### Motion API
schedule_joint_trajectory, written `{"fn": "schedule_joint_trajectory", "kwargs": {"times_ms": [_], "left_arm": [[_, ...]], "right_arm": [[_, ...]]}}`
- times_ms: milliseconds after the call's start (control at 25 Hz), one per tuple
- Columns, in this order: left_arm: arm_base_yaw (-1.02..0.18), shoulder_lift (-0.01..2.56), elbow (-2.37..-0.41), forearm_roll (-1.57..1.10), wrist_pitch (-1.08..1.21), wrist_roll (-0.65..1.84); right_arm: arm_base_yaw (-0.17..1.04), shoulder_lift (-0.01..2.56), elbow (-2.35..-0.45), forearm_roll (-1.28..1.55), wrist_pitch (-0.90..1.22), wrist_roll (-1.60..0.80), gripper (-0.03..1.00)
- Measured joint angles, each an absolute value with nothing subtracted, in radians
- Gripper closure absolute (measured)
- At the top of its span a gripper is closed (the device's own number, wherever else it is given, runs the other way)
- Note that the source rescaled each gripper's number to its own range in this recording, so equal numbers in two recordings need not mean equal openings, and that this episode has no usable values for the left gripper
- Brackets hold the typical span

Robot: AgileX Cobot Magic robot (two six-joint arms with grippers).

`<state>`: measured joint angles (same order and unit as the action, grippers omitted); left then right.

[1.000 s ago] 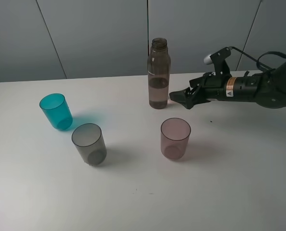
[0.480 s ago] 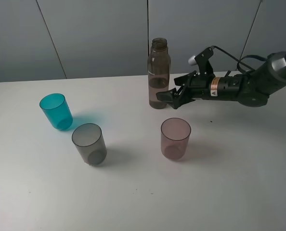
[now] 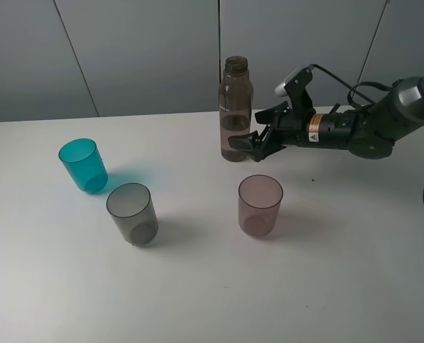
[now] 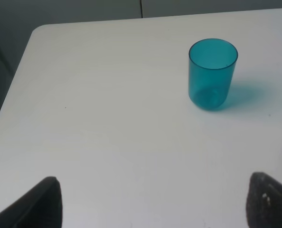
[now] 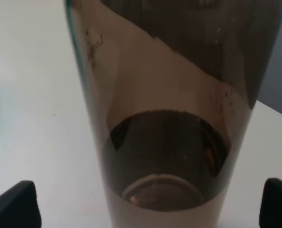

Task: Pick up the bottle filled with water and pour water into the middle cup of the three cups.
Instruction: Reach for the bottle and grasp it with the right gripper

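Note:
The smoky-brown bottle [image 3: 235, 108] stands upright at the back middle of the white table, uncapped, about half full. It fills the right wrist view [image 5: 169, 123], between the two fingertips. My right gripper [image 3: 246, 145] is open at the bottle's lower part, its fingers on either side of it; contact cannot be told. The three cups stand in front: the teal-blue cup [image 3: 82, 164], the smoky-grey middle cup [image 3: 132, 214] and the pink-mauve cup [image 3: 260, 206]. My left gripper [image 4: 153, 202] is open above the table's left part, the teal-blue cup [image 4: 212, 73] ahead of it.
The white table [image 3: 198, 286] ends at a grey panelled wall behind the bottle. The table's left edge and rounded corner [image 4: 34, 35] show in the left wrist view. The right arm [image 3: 355, 128] and its cable stretch along the back right.
My right gripper has moved left towards the bottle, from beside it to around its lower part. The bottle and the cups have not moved.

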<state>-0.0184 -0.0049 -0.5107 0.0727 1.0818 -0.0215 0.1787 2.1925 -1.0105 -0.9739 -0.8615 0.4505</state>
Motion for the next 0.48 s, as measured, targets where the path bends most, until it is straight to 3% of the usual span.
{"fn": "schedule_joint_trajectory", "kwargs": {"times_ms": [480], "left_arm": [[-0.018, -0.005, -0.511, 0.073, 1.082, -0.022]], "right_arm": [[0.195, 2.207, -1.015, -0.916, -0.867, 0.42, -0.03]]}}
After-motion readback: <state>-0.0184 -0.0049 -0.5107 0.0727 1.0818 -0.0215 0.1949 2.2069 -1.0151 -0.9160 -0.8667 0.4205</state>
